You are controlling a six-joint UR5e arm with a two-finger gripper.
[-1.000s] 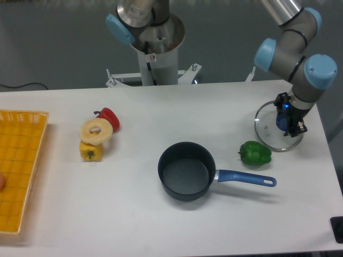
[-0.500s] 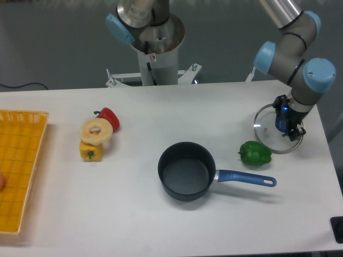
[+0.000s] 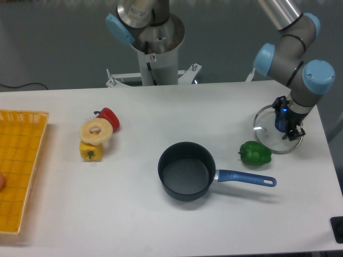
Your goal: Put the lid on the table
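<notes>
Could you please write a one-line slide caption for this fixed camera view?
Gripper at the glass lid's knob on the white table, beside a green pepper and open saucepan.

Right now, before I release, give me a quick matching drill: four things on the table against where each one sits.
Things:
1. lid
2. green pepper
3. saucepan
4. yellow mesh tray

Places:
A. far left edge of the table
B. centre, handle pointing right
C. far right, under the gripper
D. between the lid and the pan handle

Pairs: 1-C, 2-D, 3-B, 4-A
</notes>
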